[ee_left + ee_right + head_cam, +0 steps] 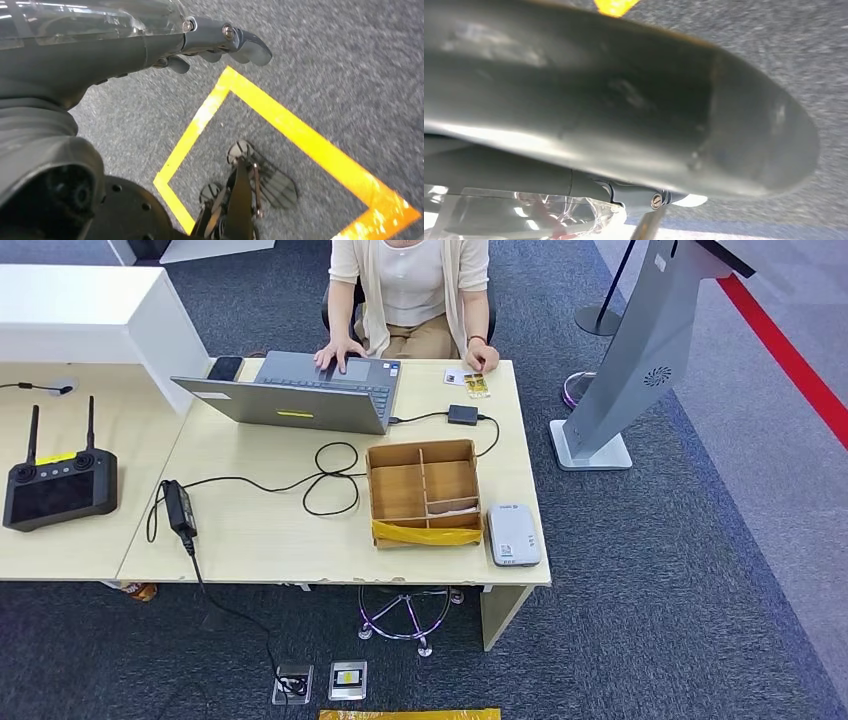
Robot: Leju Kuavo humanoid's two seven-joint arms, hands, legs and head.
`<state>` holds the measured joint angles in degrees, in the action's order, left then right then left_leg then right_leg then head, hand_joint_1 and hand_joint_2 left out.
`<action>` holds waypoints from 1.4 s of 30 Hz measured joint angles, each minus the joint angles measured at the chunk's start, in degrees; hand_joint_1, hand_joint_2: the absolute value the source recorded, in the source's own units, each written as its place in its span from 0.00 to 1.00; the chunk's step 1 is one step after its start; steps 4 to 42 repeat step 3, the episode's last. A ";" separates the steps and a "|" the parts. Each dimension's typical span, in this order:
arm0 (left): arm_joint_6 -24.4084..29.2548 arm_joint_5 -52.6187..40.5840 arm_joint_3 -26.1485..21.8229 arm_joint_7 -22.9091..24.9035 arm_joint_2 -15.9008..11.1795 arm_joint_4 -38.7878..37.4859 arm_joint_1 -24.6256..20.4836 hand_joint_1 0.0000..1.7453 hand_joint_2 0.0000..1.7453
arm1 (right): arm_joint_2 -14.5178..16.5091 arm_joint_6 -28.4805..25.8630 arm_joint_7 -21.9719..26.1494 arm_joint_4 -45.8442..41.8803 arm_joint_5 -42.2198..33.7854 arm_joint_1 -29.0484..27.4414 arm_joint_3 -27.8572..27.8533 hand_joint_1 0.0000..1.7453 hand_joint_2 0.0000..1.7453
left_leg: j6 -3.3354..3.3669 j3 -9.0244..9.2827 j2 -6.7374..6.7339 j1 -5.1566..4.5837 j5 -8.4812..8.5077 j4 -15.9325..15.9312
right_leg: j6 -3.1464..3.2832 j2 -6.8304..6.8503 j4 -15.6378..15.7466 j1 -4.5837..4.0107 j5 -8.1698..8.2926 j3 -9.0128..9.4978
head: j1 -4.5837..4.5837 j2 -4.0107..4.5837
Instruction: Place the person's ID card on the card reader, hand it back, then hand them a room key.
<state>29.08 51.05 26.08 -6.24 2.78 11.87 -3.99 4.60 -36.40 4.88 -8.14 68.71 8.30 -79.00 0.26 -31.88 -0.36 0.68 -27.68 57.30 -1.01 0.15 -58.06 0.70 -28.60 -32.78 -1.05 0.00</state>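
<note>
Left hand (pixel 220 47) hangs empty above grey carpet, fingers loosely apart; right hand (pixel 634 115) too blurry to tell. Person's ID card (pixel 477 385) sits across the desk (pixel 260 530).

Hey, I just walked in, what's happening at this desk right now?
Nothing is being handed over yet. A person sits behind the desk, one hand on the laptop, the other resting on a card at the far edge. The white card reader lies bare beside the cardboard box. The robot's left hand hangs over the carpet, holding nothing.
</note>
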 joint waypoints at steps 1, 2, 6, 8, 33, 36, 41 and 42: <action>0.71 0.10 0.00 0.21 -0.01 0.00 0.00 0.00 0.00 | 0.04 0.01 -0.66 0.06 0.20 0.00 -0.03 0.00 0.00 | 0.00 0.00 0.00 0.00 0.00 0.00 | 0.00 0.00 0.00 0.00 0.00 0.00 | 0.00 0.00; 1.28 0.25 0.00 0.42 -0.01 0.00 0.01 0.00 0.00 | 0.10 0.01 -0.88 0.09 0.27 0.00 -0.07 0.00 0.00 | 0.00 0.00 0.00 0.00 0.00 0.00 | 0.00 0.00 0.00 0.00 0.00 0.00 | -0.01 0.00; 1.55 0.35 0.00 0.50 -0.01 0.00 0.01 0.00 0.00 | 0.14 0.01 -0.90 0.10 0.26 0.00 -0.10 0.00 0.00 | 0.00 0.00 0.00 0.00 0.00 0.00 | 0.00 0.00 0.00 0.00 0.00 0.00 | 0.00 0.00; 1.55 0.35 0.00 0.50 -0.01 0.00 0.01 0.00 0.00 | 0.14 0.01 -0.90 0.10 0.26 0.00 -0.10 0.00 0.00 | 0.00 0.00 0.00 0.00 0.00 0.00 | 0.00 0.00 0.00 0.00 0.00 0.00 | 0.00 0.00; 1.55 0.35 0.00 0.50 -0.01 0.00 0.01 0.00 0.00 | 0.14 0.01 -0.90 0.10 0.26 0.00 -0.10 0.00 0.00 | 0.00 0.00 0.00 0.00 0.00 0.00 | 0.00 0.00 0.00 0.00 0.00 0.00 | 0.00 0.00; 1.55 0.35 0.00 0.50 -0.01 0.00 0.01 0.00 0.00 | 0.14 0.01 -0.90 0.10 0.26 0.00 -0.10 0.00 0.00 | 0.00 0.00 0.00 0.00 0.00 0.00 | 0.00 0.00 0.00 0.00 0.00 0.00 | 0.00 0.00; 1.55 0.35 0.00 0.50 -0.01 0.00 0.01 0.00 0.00 | 0.14 0.01 -0.90 0.10 0.26 0.00 -0.10 0.00 0.00 | 0.00 0.00 0.00 0.00 0.00 0.00 | 0.00 0.00 0.00 0.00 0.00 0.00 | 0.00 0.00; 1.55 0.35 0.00 0.50 -0.01 0.00 0.01 0.00 0.00 | 0.14 0.01 -0.90 0.10 0.26 0.00 -0.10 0.00 0.00 | 0.00 0.00 0.00 0.00 0.00 0.00 | 0.00 0.00 0.00 0.00 0.00 0.00 | 0.00 0.00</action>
